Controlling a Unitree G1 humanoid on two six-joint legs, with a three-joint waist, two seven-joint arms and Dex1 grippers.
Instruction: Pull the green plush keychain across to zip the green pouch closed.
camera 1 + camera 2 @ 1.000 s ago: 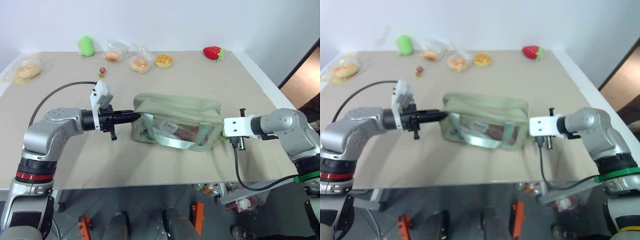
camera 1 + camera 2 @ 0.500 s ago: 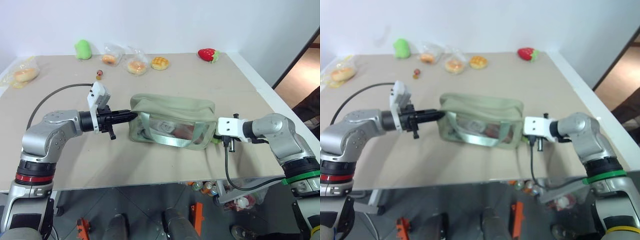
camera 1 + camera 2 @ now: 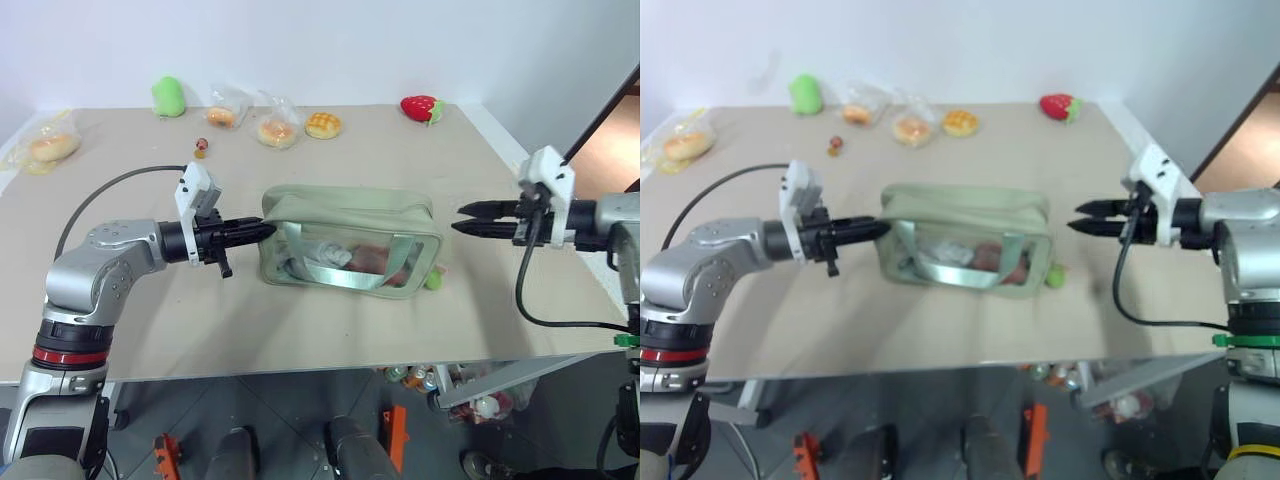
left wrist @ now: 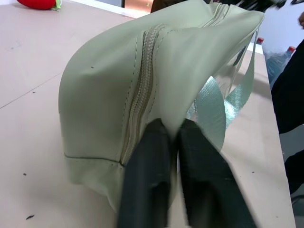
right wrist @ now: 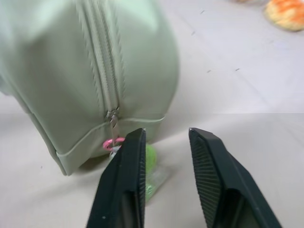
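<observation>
The pouch (image 3: pixel 350 243) lies near the centre of the worktop (image 3: pixel 420 160), long axis running from 9 to 3 o'clock. It is a boxy bag of pale sage-green fabric with a matte, smooth top and rounded ends. Its near side is a clear plastic window, and coloured contents show through it (not identifiable). A glossy green webbing strap (image 3: pixel 335 275) lies looped over the window. The zipper (image 4: pixel 142 85) runs along the top; in both wrist views its teeth are meshed, and the slider sits at the 3 o'clock end.

The keychain (image 3: pixel 433 282) is a small, bright lime-green fuzzy ball. It rests on the worktop at the pouch's 3 o'clock end, touching or just beside the lower corner. In the right wrist view it hangs below the metal zipper pull (image 5: pixel 113 124) by a pink link.

Left gripper (image 3: pixel 262 229): at the pouch's 9 o'clock end, jaws nearly closed, pinching a fold of the end fabric between the black fingers (image 4: pixel 147 180).

Right gripper (image 3: pixel 460 218): raised above the worktop at 3 o'clock, apart from the pouch, pointing toward it. Jaws partly open, holding nothing; the inner finger pads (image 5: pixel 209 175) are ribbed.

Along the far edge, from 10 to 1 o'clock: a smooth green pear-shaped plush (image 3: pixel 167 95), wrapped buns (image 3: pixel 278 131), a bare bun (image 3: pixel 324 124) and a red strawberry (image 3: pixel 421 106).
</observation>
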